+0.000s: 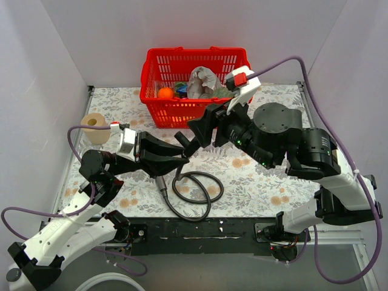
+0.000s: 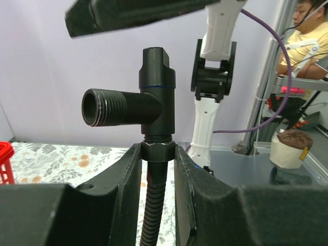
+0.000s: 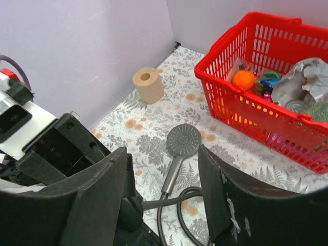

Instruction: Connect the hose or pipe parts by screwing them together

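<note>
My left gripper point(image 2: 158, 151) is shut on the black end nut point(image 2: 158, 152) of the dark ribbed hose point(image 2: 152, 215). It holds the nut upright above the table. A black valve-like fitting point(image 2: 154, 97) with a threaded side outlet sits on top of the nut. My right gripper point(image 3: 164, 154) is open, and one of its fingers point(image 2: 138, 15) hovers just above the fitting. The grey hand shower point(image 3: 182, 142) lies flat on the table below, its handle meeting the coiled hose point(image 1: 197, 182). From above, both grippers point(image 1: 182, 159) point(image 1: 193, 140) meet mid-table and hide the shower head.
A red basket point(image 1: 182, 108) of mixed items stands at the back centre. A toilet roll point(image 1: 94, 127) sits at the back left by the wall. White walls close in the left, back and right sides. Purple cables loop around both arms.
</note>
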### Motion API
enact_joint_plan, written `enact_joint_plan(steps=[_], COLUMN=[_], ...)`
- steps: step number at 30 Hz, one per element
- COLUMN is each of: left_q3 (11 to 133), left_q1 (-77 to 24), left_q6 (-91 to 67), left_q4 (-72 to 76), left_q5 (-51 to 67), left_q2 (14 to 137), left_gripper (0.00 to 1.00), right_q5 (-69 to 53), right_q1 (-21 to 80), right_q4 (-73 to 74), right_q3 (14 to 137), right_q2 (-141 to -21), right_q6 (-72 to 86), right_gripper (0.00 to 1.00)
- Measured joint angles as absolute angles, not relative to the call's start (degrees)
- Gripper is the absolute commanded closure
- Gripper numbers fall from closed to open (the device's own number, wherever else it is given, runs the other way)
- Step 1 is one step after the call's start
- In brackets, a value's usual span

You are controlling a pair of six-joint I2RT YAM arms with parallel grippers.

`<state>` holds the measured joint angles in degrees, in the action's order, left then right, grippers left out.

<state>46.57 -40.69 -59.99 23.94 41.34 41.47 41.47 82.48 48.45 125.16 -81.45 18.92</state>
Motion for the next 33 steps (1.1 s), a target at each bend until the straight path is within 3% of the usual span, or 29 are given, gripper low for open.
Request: enact_joint_plan(steps=[3,14,21,27,33], left_q3=[46.59,47.40,50.35,52.84,53.23], left_q1=[-40.69,-40.73,-40.71,-40.60,-40.23], left_q6=[-60.71,-66.63,-68.58,-69.95,-70.46], left_q4=[23.94,24.88,26.44,27.90,28.08], left_q5=[43.88,53.93,55.83,56.82,56.88], left_q2=[41.58,44.53,45.08,44.86,44.75], left_gripper=[1.00,1.00,1.00,1.00,1.00], right_q5=[40.27,34.87,31.59,23.97,15.44], right_q1=[82.41,81.73,78.15,71.24,70.98], right_q4=[46.35,43.07,43.42,43.97,43.68], right_q3=[125.16,124.68,120.11,111.63,110.48], right_q2=[-80.25,-78.48,-77.67,-75.13,-74.24], right_q6=[16.10,8.40,7.07,7.79,7.51], right_gripper=[0.50,0.65,0.99,0.99,0.99])
